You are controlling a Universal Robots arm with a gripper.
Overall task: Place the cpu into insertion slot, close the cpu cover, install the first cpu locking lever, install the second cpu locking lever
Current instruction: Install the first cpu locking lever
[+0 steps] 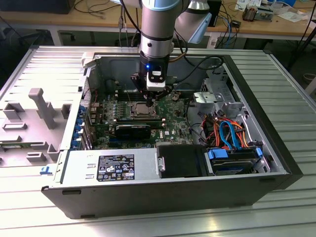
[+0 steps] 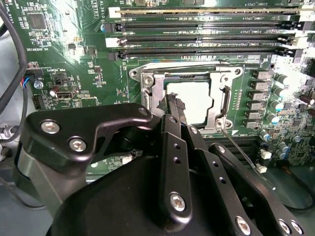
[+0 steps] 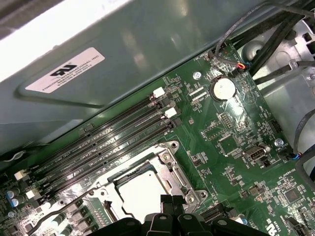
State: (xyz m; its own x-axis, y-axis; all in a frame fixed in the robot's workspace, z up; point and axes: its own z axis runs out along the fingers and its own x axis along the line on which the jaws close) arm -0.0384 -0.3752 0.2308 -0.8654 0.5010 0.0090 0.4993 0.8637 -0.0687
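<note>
— What have we got at the gripper?
— We see its two black fingers pressed tight together, with nothing between them that we can make out. The tips are right down at the edge of the chip, though we can't tell whether they touch it.
— And the chip itself?
— It's sitting in the socket, pale top up, and the cover lies around it like a frame, with the chip showing through its window. In the first wrist view we get the same: the cover looks flat around the chip, as far as we can judge.
— Any levers?
— We spot one thin metal lever running out from a corner of the socket across the green board. Latched or not, we can't say.
— And wider out?
— Long black memory slots run just beside the socket, and a round coin battery sits on the board well apart from it. In the exterior view we have the arm standing straight down into the open computer case. A power supply box sits along the near wall, with blue and orange cables towards the exterior view's right, and the case lies on a ribbed metal table
</note>
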